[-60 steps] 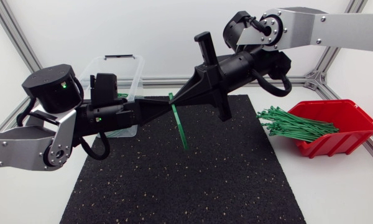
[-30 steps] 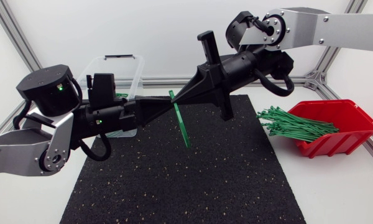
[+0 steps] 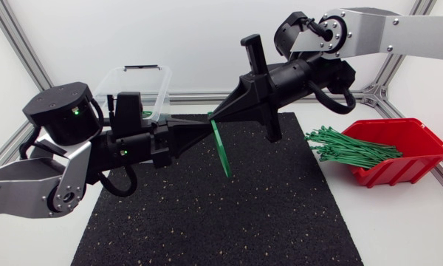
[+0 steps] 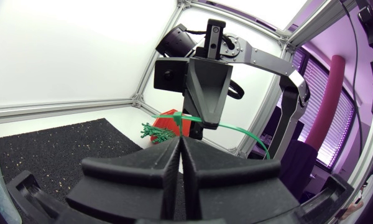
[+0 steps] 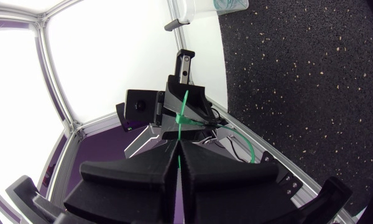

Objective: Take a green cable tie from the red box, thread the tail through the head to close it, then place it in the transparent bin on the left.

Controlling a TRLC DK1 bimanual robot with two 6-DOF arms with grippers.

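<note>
Above the middle of the black mat (image 3: 229,214), whose rubbery surface is grainy and flecked with pale specks, the two matte black end effectors meet tip to tip. The left end effector (image 3: 205,127) has its broad wedge fingers pressed flat together with no gap; its own wrist view shows only a thin seam between them, and I cannot tell whether anything is pinched there. The right end effector (image 3: 215,117) is closed on the green cable tie (image 3: 223,151): in the right wrist view a sliver of green strap (image 5: 179,163) runs out of the seam between its fingers.

From that meeting point the tie hangs down and slightly rightward over the mat without touching it, a thin, flat, glossy plastic strip. In the left wrist view it crosses the tip of the right end effector and curves away in a smooth arc.

On the white worktop (image 3: 399,229) at the right sits the red box (image 3: 417,148), an open-fronted moulded plastic bin, with a bristling bundle of green ties (image 3: 347,146) spilling from its mouth. The transparent bin (image 3: 151,77), clear with rounded corners, stands behind the left arm, some green showing through its wall.
</note>
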